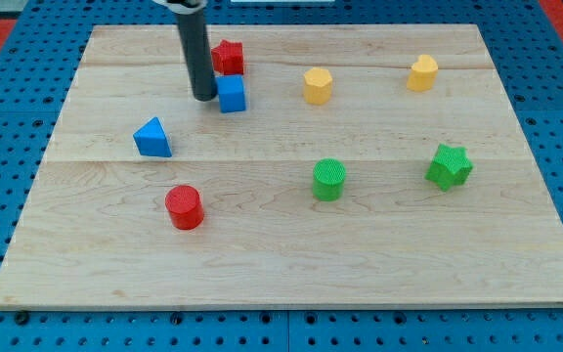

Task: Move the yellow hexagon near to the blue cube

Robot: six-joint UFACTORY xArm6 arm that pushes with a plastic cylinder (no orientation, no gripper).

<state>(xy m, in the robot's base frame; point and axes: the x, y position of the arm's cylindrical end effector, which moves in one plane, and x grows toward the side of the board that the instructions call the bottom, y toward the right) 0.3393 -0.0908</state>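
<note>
While parked left of the blue cube block point(232, 94), route my tip point(203, 98) (no hand fitted) right of the yellow hexagon block point(318, 85), then push leftward.

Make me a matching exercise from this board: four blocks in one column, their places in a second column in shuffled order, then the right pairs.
Column 1
1. blue cube
2. red cylinder
3. green star
4. blue triangle

Column 2
A. furthest toward the view's right of these four
B. right beside my tip, on its right in the view
C. nearest the view's bottom edge of these four
D. furthest toward the view's left of these four

Pairs: 1-B, 2-C, 3-A, 4-D
</note>
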